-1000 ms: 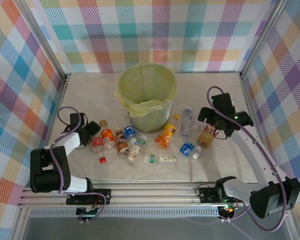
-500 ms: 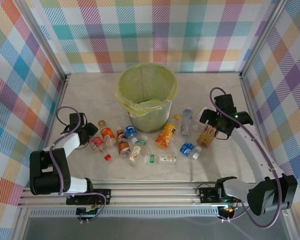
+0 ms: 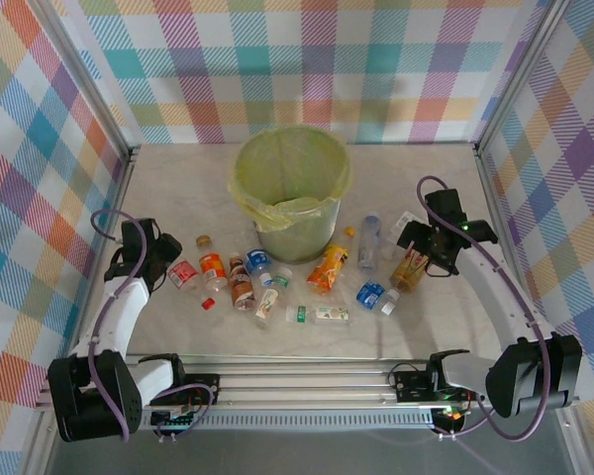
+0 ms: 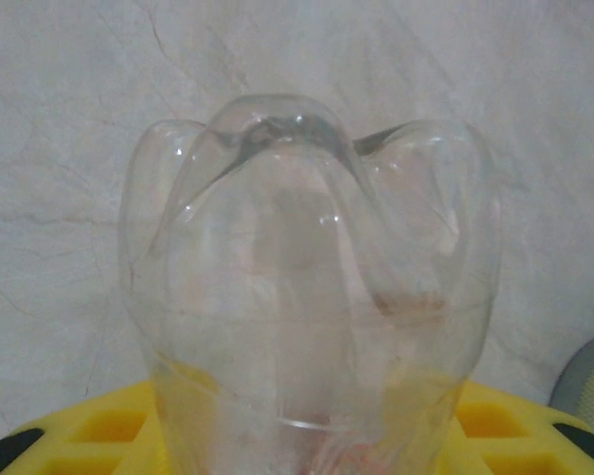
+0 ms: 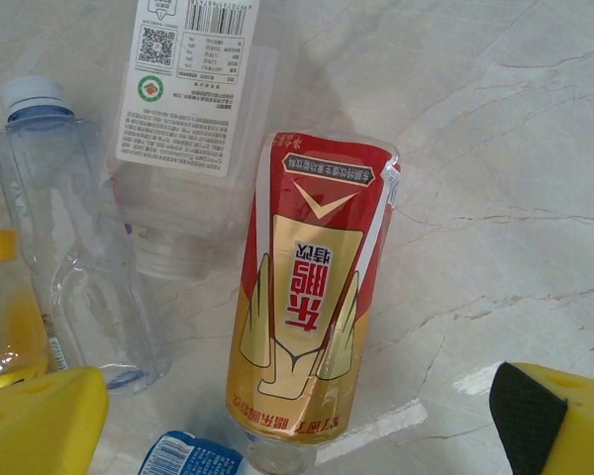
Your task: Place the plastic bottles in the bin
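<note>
Clear plastic, the petalled base of a red-labelled bottle (image 4: 307, 297), is clamped between the yellow pads (image 4: 99, 435) of the left jaws, with the base pointed toward the pale marbled table (image 3: 178, 198). From the top camera this bottle is seen at the left end of the scatter, at the tip of the left arm (image 3: 129, 287); whether it is lifted off the table cannot be told.

The right jaws are spread wide and nothing is gripped. A gold-and-red bottle (image 5: 307, 317) lies flat on the table between the two yellow fingers (image 5: 35, 426), apart from both. Just beside it are found a flattened clear bottle with a white printed label (image 5: 183, 109) and a clear bottle with a pale cap (image 5: 69, 257).

The bin (image 3: 246, 168) (lined with a yellow-green bag) stands upright at the middle of the table, toward the back. The other bottles are strewn in a loose row on the table in front of it — an orange bottle (image 3: 329, 267), an orange-labelled bottle (image 3: 213, 269), a brown bottle (image 3: 241, 287), a blue-labelled bottle (image 3: 369, 295) and a bottle on its side with a white-and-green label (image 3: 322, 314). The red cap (image 3: 207, 303) near the left end is on the neck of the red-labelled bottle.
</note>
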Action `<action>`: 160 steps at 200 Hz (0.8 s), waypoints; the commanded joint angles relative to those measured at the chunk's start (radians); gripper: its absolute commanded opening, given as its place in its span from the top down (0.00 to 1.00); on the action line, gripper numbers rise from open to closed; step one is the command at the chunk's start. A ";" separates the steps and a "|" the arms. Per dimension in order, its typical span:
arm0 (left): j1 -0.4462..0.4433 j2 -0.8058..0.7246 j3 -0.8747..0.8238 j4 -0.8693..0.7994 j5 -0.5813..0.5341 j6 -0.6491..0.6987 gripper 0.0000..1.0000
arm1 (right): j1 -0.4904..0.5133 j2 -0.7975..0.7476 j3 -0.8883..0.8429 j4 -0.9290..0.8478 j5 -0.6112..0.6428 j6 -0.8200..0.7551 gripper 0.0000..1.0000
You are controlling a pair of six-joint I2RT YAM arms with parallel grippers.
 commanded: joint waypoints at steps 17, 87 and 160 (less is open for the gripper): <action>0.016 -0.036 0.039 -0.051 -0.010 0.032 0.54 | -0.010 -0.016 -0.017 0.007 -0.005 0.022 0.00; 0.015 0.010 0.037 -0.028 -0.003 0.035 0.54 | -0.012 -0.034 -0.021 0.006 -0.003 0.022 0.00; 0.015 0.045 0.030 -0.004 0.007 0.032 0.54 | -0.013 -0.039 -0.024 0.008 0.000 0.023 0.00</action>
